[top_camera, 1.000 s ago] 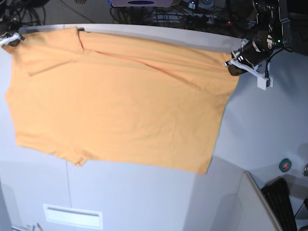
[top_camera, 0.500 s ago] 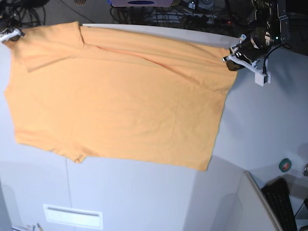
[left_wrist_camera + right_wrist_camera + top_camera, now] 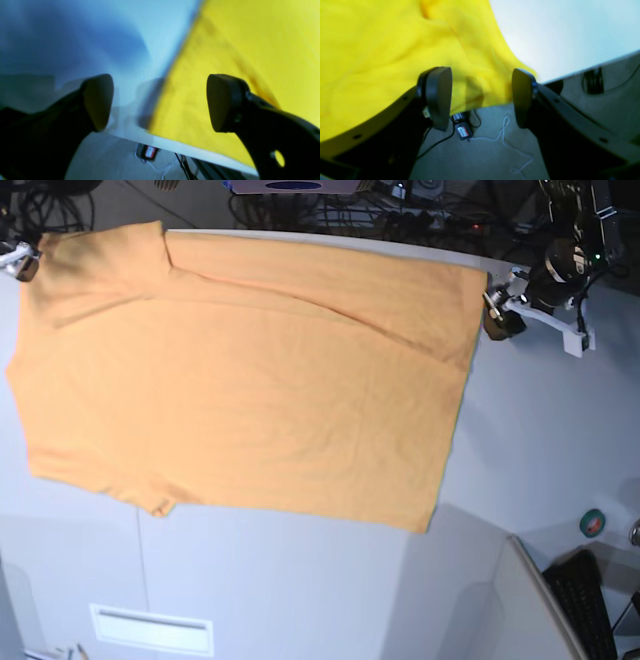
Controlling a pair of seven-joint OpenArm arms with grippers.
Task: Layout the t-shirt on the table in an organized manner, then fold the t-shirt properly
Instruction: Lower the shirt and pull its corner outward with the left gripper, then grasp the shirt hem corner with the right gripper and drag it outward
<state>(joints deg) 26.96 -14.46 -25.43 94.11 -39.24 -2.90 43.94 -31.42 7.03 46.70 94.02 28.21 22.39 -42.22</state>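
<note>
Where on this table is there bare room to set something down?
Bare table lies right of the t-shirt, up to the keyboard, and along the near edge below its hem. The far edge is crowded: cloth reaches it, with a gripper at each corner.

We note a black keyboard [image 3: 585, 605] at the near right corner, a small green roll [image 3: 593, 523] beside it, and tangled cables [image 3: 400, 215] beyond the far edge.

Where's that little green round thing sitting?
In the base view, the green round thing sits near the table's right edge, beside a black keyboard, well clear of the t-shirt.
</note>
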